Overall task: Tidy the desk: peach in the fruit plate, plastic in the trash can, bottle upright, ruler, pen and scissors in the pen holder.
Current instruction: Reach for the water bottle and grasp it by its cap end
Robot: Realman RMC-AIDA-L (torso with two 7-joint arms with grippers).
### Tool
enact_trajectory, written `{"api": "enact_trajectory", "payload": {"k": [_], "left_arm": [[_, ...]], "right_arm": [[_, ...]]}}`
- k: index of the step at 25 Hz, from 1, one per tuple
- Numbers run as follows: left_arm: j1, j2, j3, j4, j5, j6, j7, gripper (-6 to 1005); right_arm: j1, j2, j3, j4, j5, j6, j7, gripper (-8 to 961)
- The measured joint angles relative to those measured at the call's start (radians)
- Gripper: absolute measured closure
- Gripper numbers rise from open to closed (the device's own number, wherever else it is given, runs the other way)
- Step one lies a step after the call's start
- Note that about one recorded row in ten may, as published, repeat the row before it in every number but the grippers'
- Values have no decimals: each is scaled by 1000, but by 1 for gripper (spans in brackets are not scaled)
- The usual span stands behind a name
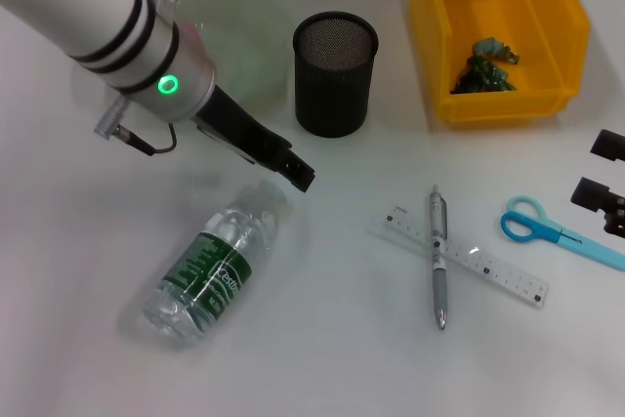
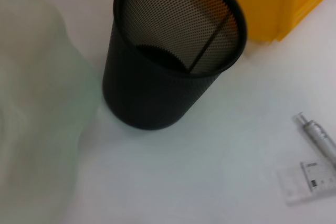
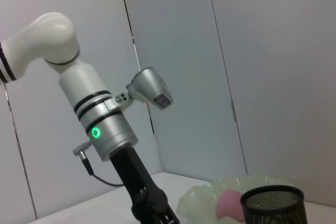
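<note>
Hovering just above the neck of the bottle (image 1: 217, 269), the left tool (image 1: 298, 175) hangs over the desk (image 1: 322, 339) between the bottle and the holder (image 1: 335, 73); whether it is spread or pressed together I cannot tell from here. The bottle lies on its side, cap end towards the tool, base towards the near left of the desk. It looks like thin clear plastic with a green label and some water inside, so I'd judge it fairly light but smooth and likely to roll or slide; the ribbed body near the label, or the neck, seems the safest place to take hold before tipping it upright.

The mesh holder stands upright and looks empty. The yellow bin (image 1: 498, 31) to the right of it already holds a crumpled scrap of green plastic (image 1: 483, 65). In the pale green plate (image 3: 210, 203), seen from the right wrist, sits the pink peach (image 3: 230, 205).

The pen (image 1: 438, 256) lies across the clear ruler (image 1: 469, 254), touching it, well apart from the bottle. The blue scissors (image 1: 557, 232) lie near the right tool (image 1: 610, 187), which is parked at the desk's right edge, apparently spread. All three are stiff and thin; the flat ruler should be the hardest to lift.
</note>
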State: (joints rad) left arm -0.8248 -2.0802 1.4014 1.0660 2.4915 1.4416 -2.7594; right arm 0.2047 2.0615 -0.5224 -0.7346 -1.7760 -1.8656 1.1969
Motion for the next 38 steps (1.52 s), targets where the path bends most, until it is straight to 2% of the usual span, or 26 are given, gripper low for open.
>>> {"api": "enact_trajectory", "payload": {"k": [12, 32, 38], "left_arm": [[-7, 0, 66, -120, 25, -124, 6, 170], [-10, 0, 146, -142, 6, -172, -3, 171], [-3, 0, 148, -135, 4, -166, 3, 333]], "right_arm": [[5, 0, 1, 31, 0, 0, -17, 260], [7, -1, 0, 38, 1, -1, -19, 261], [7, -6, 5, 50, 1, -4, -19, 261]]}}
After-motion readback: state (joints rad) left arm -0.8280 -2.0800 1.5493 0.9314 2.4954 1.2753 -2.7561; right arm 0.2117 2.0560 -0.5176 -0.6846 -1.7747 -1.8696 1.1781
